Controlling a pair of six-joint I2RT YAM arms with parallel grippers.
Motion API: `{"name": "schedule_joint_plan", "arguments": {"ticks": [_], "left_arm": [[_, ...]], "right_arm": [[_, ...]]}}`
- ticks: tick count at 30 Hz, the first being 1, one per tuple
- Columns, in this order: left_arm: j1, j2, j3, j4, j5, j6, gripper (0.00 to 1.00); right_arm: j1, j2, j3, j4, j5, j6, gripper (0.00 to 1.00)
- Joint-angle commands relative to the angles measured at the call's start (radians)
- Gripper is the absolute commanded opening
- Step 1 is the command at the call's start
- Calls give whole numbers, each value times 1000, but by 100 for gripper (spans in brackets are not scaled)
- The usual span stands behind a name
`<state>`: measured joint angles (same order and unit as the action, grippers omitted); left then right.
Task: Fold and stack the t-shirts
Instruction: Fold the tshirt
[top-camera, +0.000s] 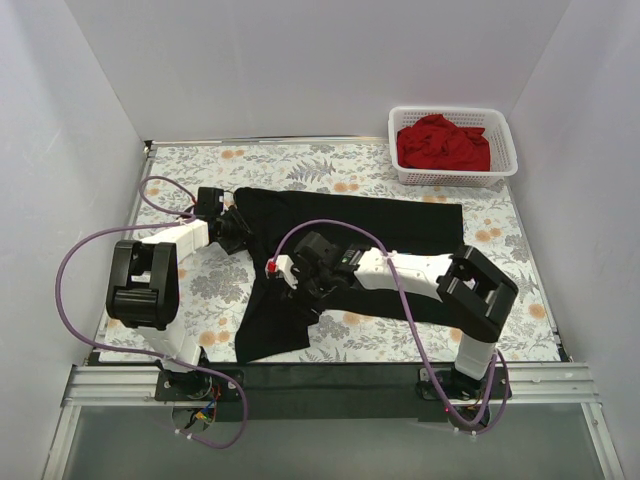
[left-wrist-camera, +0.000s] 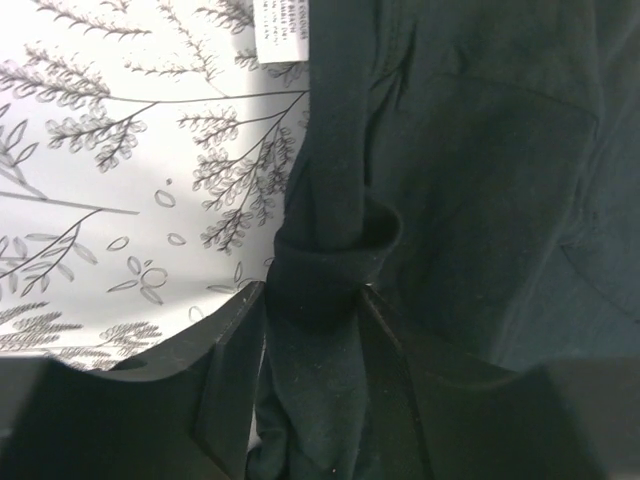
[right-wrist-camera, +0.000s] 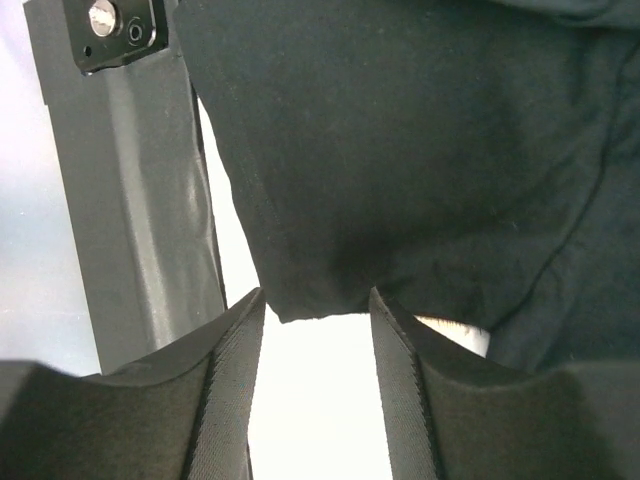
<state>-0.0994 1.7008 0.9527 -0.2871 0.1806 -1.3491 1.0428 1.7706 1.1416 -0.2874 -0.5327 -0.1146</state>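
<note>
Currently left end effector (left-wrist-camera: 312, 295) is closing on black t-shirt (top-camera: 400, 225) bunched edge; right end effector (right-wrist-camera: 315, 300) at hem corner, grip undeterminable.

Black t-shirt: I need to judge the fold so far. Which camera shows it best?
Top external: nearly the whole black t-shirt is seen lying across the table. Left wrist shows only a bunched edge between its fingers; right wrist only a hem corner.
</note>
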Motion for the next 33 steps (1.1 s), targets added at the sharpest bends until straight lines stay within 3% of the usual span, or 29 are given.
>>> {"name": "schedule_joint_plan", "arguments": {"ticks": [1, 6, 14, 25, 33], "left_arm": [[-8, 10, 24, 37, 28, -4, 38], [-20, 33, 40, 42, 23, -7, 30], [-20, 14, 63, 19, -42, 27, 5], [-20, -15, 211, -151, -249, 162, 6], [-16, 28, 265, -230, -429, 226, 8]], "right_arm": [[16, 38, 67, -61, -29, -36, 44], [26, 101, 118, -116, -30, -49, 43], [33, 206, 194, -234, -35, -77, 42], [34, 309, 193, -436, 11, -157, 38], [34, 241, 95, -489, -36, -195, 38]]}}
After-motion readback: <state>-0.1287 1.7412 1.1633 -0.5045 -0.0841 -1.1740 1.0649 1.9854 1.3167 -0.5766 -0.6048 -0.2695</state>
